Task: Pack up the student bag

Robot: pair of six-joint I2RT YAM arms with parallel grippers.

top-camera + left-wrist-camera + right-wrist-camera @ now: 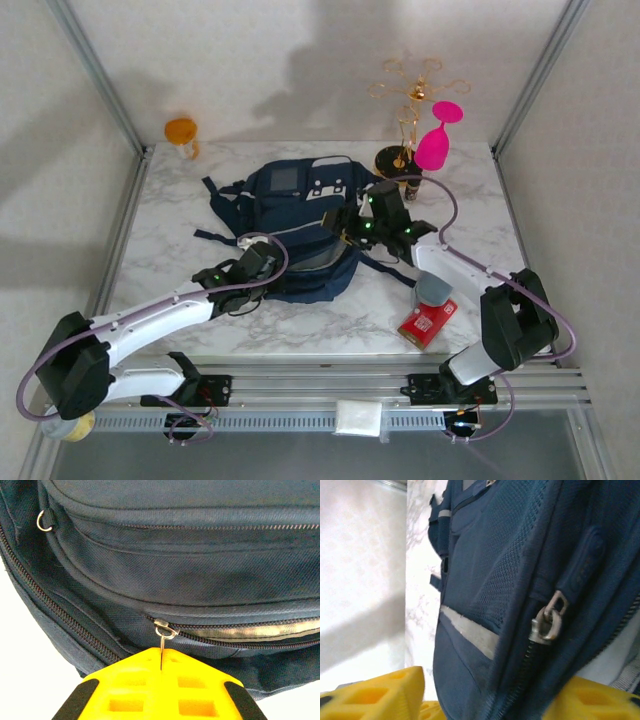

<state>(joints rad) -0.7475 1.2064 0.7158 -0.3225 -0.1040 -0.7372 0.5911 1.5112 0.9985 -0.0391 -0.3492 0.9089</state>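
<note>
Reaching over the marble table (180,250), I have both arms on the student bag (290,215), which lies flat in the middle of the tabletop. Its long axis runs roughly from near to far. The end with the grey square patch and the white patches points to the far wall, the other end points to my bases, and its dark straps splay out to my left. My left gripper (266,254) is at the near left edge of the bag. In its wrist view the navy cloth (200,570) lies across the frame, and my yellow fingers (130,680) are pressed together on the thin metal zip pull (162,647). The pull hangs from a slider at the end of a partly parted zip. My right gripper (340,222) is over the bag's right side. There my fingers (380,695) stand well apart with the bag's mesh side (495,580) lying between them, and I cannot tell whether either pad touches the cloth. To the right of the bag, a pink glass (438,140) hangs by a gold stand (405,100) at the far edge, and a red box (428,322) lies near my right arm. A silver slider ring (547,622) dangles on the zip beside my right fingers.
</note>
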